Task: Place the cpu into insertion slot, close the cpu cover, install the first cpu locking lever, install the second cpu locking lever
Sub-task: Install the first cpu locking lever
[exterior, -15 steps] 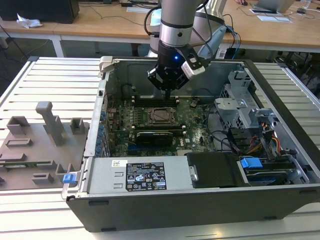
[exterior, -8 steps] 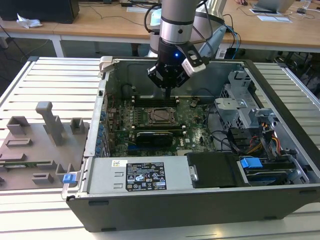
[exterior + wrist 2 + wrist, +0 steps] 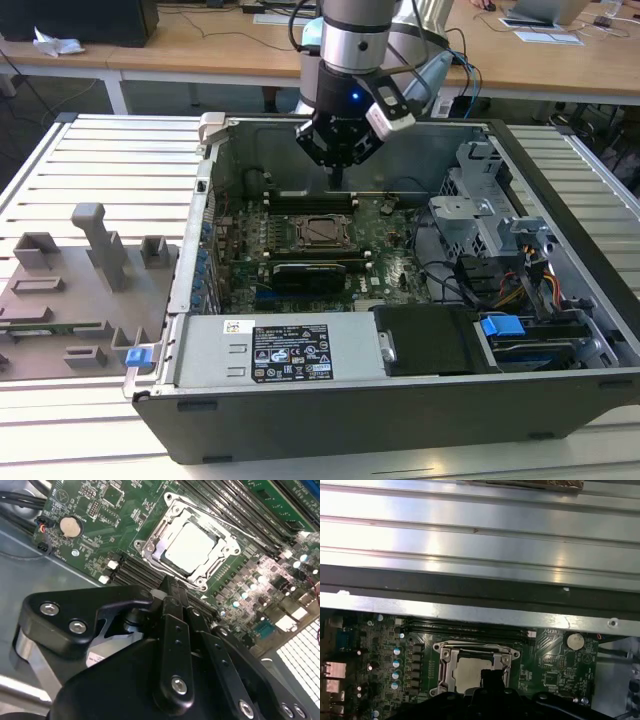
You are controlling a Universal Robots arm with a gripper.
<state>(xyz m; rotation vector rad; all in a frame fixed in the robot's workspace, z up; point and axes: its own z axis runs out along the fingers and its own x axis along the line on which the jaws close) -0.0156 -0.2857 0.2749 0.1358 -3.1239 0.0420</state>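
Workshop bench of ribbed aluminium profiles [image 3: 100, 150] carrying an open computer case [image 3: 560, 400] laid on its side, motherboard [image 3: 95, 510] facing up. The cpu [image 3: 190, 547] lies seated in the insertion slot [image 3: 451, 656], directly below and just ahead of the gripper [image 3: 170, 592]; the cpu cover [image 3: 212, 527] appears folded down around it, its window framing the chip's silver top. The gripper's fingers [image 3: 167, 587] are drawn together to a narrow point and hold nothing, a posture that seems suited to pressing on a lever, not grasping. They hover well above the socket's far edge, apart from it. Memory slots [image 3: 235, 505] flank the socket closely; the case wall [image 3: 470, 612] beyond it bounds the arm's travel, while open room remains above.
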